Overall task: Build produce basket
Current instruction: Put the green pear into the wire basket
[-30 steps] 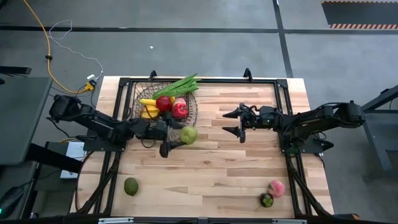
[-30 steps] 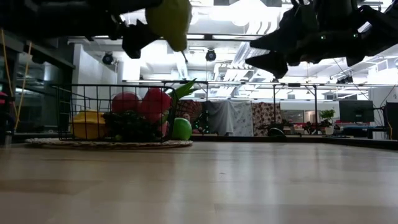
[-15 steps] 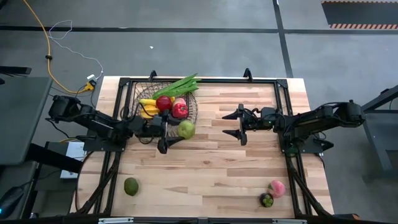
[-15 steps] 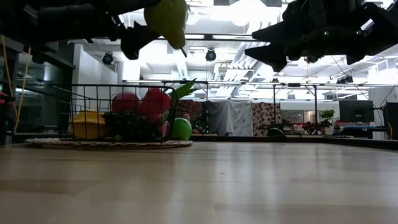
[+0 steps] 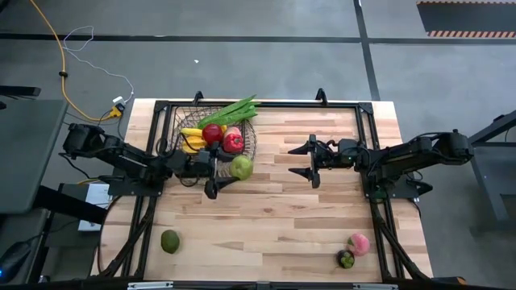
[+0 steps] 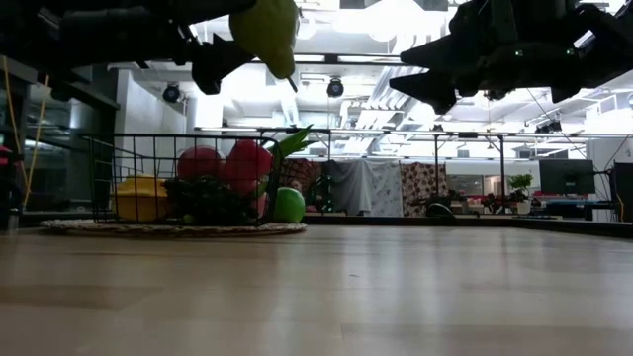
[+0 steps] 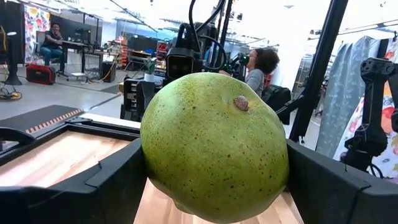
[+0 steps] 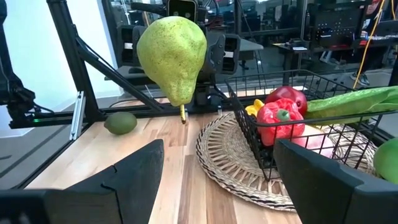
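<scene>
High view: basket [image 5: 251, 145] sits at far left of the table [image 5: 322, 217], already loaded with bananas [image 5: 191, 138], a red apple [image 5: 212, 134], a red pepper [image 5: 233, 142] and green leafy stalks [image 5: 234, 109] across its far rim. Left gripper [image 5: 228, 170] holds a green pear [image 5: 242, 167] between its fingers, raised above the table just beside the basket's near-right rim; not yet over the gridded part. Right wrist view confirms the pear hangs stem down, clear of the wood.

Right gripper [image 5: 305, 160] waits mid-table, jaws wide, empty.

Left to load: a green fruit [image 5: 169, 241] at near left, a pink fruit [image 5: 359, 243] and a dark purple piece [image 5: 346, 259] touching it at near right.

Judgement: roughly halfway; four pieces outstanding, counting the pear.
</scene>
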`<state>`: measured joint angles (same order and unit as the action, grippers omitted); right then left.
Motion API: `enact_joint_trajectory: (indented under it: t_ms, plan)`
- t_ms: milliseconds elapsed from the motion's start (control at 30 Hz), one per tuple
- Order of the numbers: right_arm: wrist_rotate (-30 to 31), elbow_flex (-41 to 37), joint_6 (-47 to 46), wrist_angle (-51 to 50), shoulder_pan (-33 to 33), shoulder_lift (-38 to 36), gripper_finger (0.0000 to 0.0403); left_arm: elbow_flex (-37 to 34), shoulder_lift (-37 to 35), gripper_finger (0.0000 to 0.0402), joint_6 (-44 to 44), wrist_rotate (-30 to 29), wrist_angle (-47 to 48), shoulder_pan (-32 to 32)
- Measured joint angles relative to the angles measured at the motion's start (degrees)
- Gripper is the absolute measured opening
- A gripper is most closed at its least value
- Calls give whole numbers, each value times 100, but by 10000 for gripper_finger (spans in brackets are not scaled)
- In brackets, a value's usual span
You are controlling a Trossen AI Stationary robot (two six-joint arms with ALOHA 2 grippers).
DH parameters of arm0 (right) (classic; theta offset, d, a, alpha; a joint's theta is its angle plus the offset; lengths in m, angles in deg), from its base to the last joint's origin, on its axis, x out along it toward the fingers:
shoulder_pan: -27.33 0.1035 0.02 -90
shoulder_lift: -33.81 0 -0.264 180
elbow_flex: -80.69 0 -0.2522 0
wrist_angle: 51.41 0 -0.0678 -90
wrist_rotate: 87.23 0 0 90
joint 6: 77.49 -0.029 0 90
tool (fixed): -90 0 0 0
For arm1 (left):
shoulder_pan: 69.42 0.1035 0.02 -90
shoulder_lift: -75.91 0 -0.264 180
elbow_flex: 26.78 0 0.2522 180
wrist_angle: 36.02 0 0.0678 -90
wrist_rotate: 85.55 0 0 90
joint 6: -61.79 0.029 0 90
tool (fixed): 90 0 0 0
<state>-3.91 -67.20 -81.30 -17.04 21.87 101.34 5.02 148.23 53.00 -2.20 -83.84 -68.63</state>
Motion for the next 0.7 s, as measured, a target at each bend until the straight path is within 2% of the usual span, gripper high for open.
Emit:
enact_joint_trajectory:
  t_ms: [167, 267, 333, 533, 633, 700]
  plan:
    - [0, 0, 0, -119, 0, 0, 296, 1, -280, 319, 154, -117, 133, -3]
    - [19, 0, -17, -254, 0, 0, 296, 10, -746, 319, 286, -846, 719, -11]
    - [83, 0, -17, -326, 0, 0, 296, 7, -1045, 319, 291, -1840, 1288, -59]
    - [260, 0, -17, -414, 0, 0, 296, 7, -1474, 319, -194, -5599, 2825, -311]
    - [260, 0, -17, -413, 0, 0, 296, 9, -1478, 319, -549, -6926, 3370, -417]
    - [260, 0, -20, -412, 0, 0, 296, 7, -1446, 319, -772, -7479, 3635, -476]
